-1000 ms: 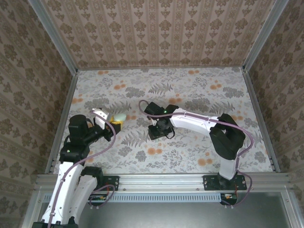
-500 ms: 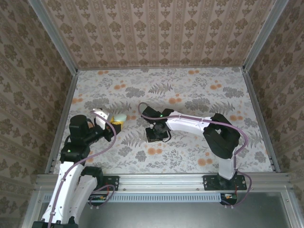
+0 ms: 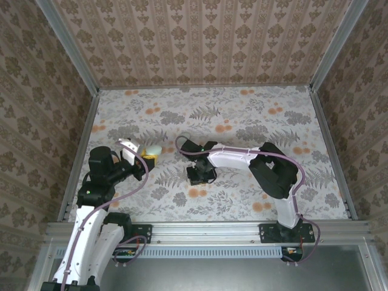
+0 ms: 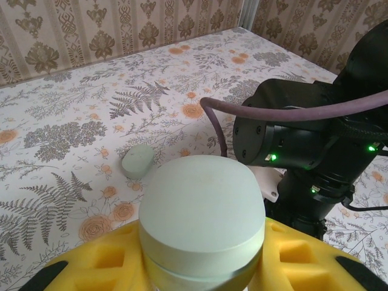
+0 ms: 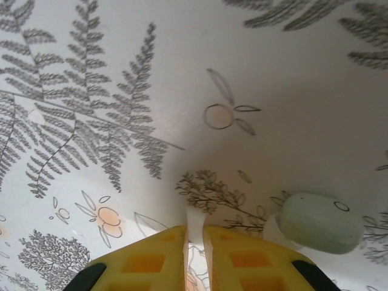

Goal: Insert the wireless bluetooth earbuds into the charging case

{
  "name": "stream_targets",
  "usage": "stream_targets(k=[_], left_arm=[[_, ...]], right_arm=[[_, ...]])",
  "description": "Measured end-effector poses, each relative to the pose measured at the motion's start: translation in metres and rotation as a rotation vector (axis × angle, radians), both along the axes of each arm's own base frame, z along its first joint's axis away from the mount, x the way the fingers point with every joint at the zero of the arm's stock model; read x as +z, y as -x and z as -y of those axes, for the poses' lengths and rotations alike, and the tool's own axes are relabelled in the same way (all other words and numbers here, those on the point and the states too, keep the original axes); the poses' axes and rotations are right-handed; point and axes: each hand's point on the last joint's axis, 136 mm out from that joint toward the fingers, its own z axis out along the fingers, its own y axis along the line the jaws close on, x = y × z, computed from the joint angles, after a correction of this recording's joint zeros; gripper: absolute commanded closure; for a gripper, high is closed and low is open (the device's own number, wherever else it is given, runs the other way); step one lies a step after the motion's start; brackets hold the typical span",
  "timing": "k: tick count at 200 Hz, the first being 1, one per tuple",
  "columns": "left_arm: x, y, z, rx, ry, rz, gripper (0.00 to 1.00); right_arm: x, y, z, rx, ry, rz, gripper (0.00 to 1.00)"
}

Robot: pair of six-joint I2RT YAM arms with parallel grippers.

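My left gripper (image 4: 203, 251) is shut on the pale green, rounded charging case (image 4: 203, 206), whose lid looks closed between the yellow pads; the top view shows them at the left (image 3: 145, 157). One pale green earbud (image 4: 138, 160) lies on the tablecloth beyond the case. My right gripper (image 3: 200, 176) points down at mid-table. Its yellow pads (image 5: 151, 254) are nearly together on a thin white stem (image 5: 195, 218), apparently an earbud's. Just right of those fingers a pale green earbud (image 5: 321, 230) lies on the cloth.
The floral tablecloth (image 3: 242, 121) covers the whole floor of the cell, and patterned walls (image 3: 36, 91) close it in on three sides. The right arm's black wrist and purple cable (image 4: 303, 139) stand close to the right of the held case.
The right gripper has shifted slightly toward the near edge and lowered to the cloth, and its jaws have closed. The left gripper with the case has stayed put.
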Motion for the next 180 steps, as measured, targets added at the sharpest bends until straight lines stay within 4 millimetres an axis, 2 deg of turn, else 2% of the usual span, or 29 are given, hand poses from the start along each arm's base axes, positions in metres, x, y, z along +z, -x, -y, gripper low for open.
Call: stream_targets(k=[103, 122, 159, 180], left_arm=[[0.000, 0.000, 0.000, -0.001, 0.000, 0.000, 0.95], [0.000, 0.000, 0.000, -0.001, 0.000, 0.000, 0.95], [0.002, 0.000, 0.001, -0.003, 0.003, 0.008, 0.95], [0.003, 0.000, 0.001, -0.007, 0.005, 0.011, 0.95]], right_arm=[[0.005, -0.030, 0.052, -0.037, 0.114, 0.023, 0.84], [0.015, -0.033, 0.058, -0.047, 0.115, 0.037, 0.84], [0.046, -0.042, 0.060, -0.083, 0.058, 0.097, 0.81], [0.055, -0.046, 0.061, -0.123, 0.034, 0.106, 0.78]])
